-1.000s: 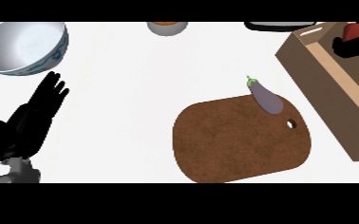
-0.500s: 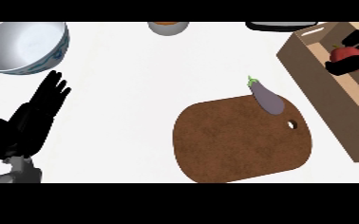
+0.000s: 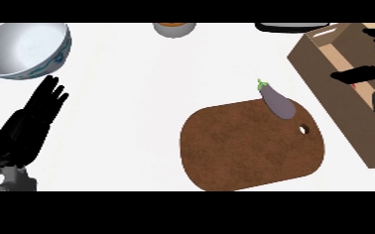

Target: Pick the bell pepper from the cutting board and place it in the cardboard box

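Note:
Only a red sliver of the bell pepper shows, inside the cardboard box at the right edge. My right hand lies over it inside the box, dark fingers spread open and the pepper let go below them. The brown cutting board lies at the lower centre-right. A purple eggplant rests on its upper right corner. At the left edge my left hand rests open, fingers up, away from everything.
A large white and blue bowl stands at the upper left. A small cup with orange content and a dark object sit along the far edge. The box wall stands close to the board's right side.
My right hand has opened and let go of the red pepper in the box, and less of the pepper shows now. The left hand, eggplant and board have not moved.

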